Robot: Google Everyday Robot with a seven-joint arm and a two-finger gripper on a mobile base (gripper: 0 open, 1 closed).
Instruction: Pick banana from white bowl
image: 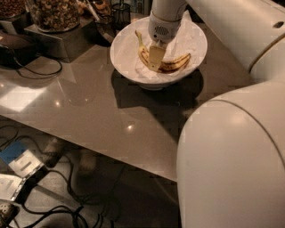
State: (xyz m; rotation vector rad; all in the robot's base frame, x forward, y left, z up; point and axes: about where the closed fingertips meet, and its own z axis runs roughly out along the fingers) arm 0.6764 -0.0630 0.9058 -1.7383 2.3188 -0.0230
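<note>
Camera view: the white bowl stands on the grey desk, toward its far edge, with jars of nuts well off to its left. The banana is in the bowl with the crumpled white paper. It curves from a thin stem end at the upper left down and round to a blunt end at the right. The end effector hangs from the white arm straight down into the bowl, and its pale tip is on the banana's left-hand bend. Whether it is open, closed or already gripping, I cannot tell.

The banana looks ripe, with heavy brown streaks, so I judge it light, soft and easy to bruise. Its skin is probably grippy enough that only gentle pressure is needed. The thick middle of the curve seems the best place to hold it, squeezing across its width. The stem would be too thin and could snap. The loose paper beneath may snag or lift with the fruit, and the bowl's flaring sides leave little room for a low, sideways approach.
</note>
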